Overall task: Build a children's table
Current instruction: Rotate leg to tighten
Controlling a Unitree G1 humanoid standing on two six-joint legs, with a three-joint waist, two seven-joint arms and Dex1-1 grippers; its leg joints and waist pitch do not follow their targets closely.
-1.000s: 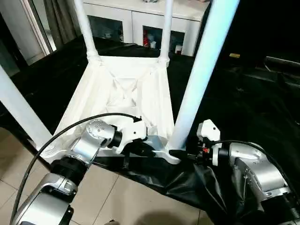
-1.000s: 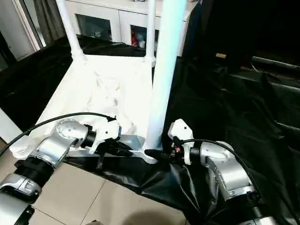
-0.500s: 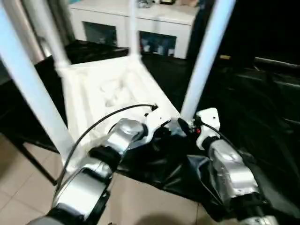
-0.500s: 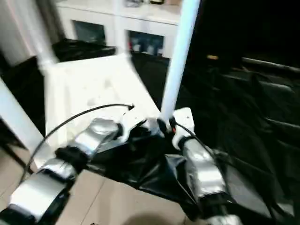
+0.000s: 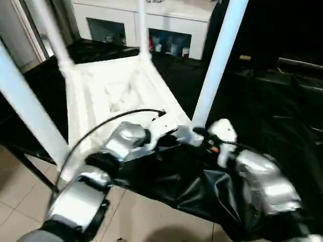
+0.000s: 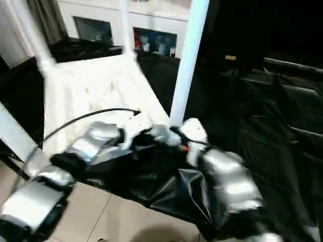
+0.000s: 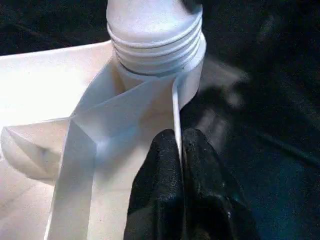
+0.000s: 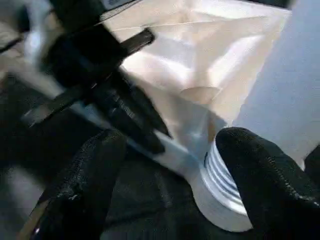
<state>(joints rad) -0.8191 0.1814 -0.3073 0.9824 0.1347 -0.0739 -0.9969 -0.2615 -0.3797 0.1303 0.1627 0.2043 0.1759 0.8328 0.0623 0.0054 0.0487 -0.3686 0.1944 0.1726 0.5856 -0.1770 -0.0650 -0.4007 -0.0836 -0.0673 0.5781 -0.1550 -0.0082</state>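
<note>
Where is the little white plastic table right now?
The small white plastic table lies upside down on the black-draped table, legs up, ahead of the robot and left of centre, before the white cabinet.

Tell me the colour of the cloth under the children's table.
Black: the cloth draped beneath the white children's table shows best in the left eye view.

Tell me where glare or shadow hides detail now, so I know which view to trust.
Left eye view: the children's table underside glares white, ribs faint; the black drape swallows folds. Left wrist view: the leg collar is washed out, threads readable. Right wrist view: the right end effector is a dark silhouette against bright plastic.
</note>
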